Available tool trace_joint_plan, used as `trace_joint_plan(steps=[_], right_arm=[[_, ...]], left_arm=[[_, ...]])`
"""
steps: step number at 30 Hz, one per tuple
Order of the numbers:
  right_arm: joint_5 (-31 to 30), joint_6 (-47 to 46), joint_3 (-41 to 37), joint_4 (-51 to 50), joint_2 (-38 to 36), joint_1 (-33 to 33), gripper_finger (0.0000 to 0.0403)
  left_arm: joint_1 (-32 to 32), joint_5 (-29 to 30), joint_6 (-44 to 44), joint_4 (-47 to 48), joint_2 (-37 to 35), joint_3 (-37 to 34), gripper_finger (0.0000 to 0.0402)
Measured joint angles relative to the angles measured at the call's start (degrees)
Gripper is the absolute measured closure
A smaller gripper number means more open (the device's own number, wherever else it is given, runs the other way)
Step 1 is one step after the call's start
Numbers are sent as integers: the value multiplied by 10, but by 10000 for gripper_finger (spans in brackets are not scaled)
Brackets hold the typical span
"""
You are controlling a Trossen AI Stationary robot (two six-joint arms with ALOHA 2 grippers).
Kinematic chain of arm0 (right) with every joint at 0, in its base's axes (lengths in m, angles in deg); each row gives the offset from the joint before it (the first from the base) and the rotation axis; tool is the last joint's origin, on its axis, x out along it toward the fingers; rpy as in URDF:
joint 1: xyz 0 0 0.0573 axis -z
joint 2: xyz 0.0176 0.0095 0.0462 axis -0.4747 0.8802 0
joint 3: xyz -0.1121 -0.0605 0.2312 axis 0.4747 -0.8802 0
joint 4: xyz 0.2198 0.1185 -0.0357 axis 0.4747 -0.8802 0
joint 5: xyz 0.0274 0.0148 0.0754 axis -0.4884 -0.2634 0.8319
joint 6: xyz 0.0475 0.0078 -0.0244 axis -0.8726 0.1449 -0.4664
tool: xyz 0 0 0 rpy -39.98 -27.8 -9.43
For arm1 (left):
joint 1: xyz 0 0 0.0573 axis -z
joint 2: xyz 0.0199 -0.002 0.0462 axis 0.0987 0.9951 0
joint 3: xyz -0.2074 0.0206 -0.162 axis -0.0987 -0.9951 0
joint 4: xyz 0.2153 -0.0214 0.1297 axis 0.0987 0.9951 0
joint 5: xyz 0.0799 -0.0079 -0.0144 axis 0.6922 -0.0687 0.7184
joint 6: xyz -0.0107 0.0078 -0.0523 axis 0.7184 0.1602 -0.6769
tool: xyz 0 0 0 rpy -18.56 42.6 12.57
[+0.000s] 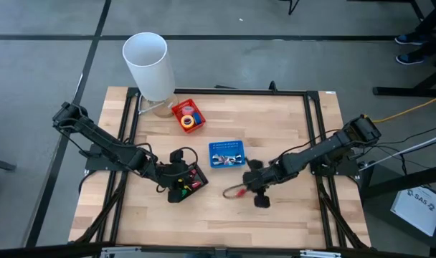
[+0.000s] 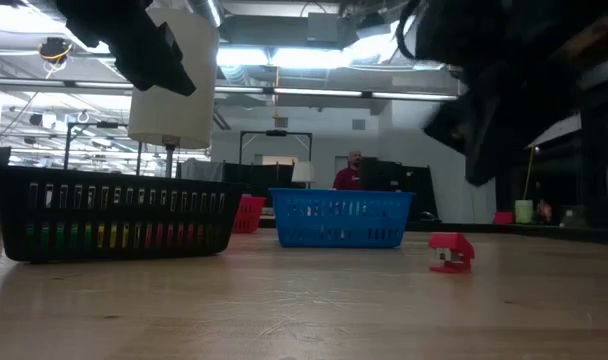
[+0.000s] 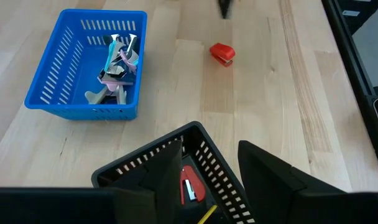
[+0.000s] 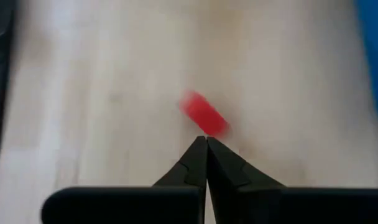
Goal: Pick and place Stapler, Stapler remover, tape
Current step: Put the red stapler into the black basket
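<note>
A small red stapler rests on the bare wood right of the table's middle. My right gripper hangs above it, shut, with its tips just short of it in the right wrist view. My left gripper is open and hovers over the black basket, where a red stapler lies. Staple removers fill the blue basket. Tape rolls sit in the red basket.
A tall white cylinder stands at the table's far left, beside the red basket. A dark frame rail runs along the table's sides. Bare wood lies toward the near edge. A person shows far off in the room.
</note>
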Motion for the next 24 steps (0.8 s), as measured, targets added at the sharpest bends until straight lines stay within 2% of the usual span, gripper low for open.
trace_joint_plan(steps=[3, 5, 10, 18, 21, 24], right_arm=[[28, 155, 0, 53, 9, -5, 392], [33, 205, 0, 63, 17, -5, 380], [76, 243, 0, 60, 48, -2, 312], [70, 304, 4, 139, 91, -3, 171], [66, 340, 26, 127, 87, -11, 141], [35, 357, 53, 113, 87, -15, 132]], left_arm=[[0, 0, 0, 0, 0, 0, 250], [0, 0, 0, 0, 0, 0, 251], [0, 0, 5, 0, 0, 0, 249], [0, 6, 20, -3, 0, 0, 253], [0, 7, 21, -2, 0, 0, 253], [0, 9, 27, -3, 0, 0, 251]])
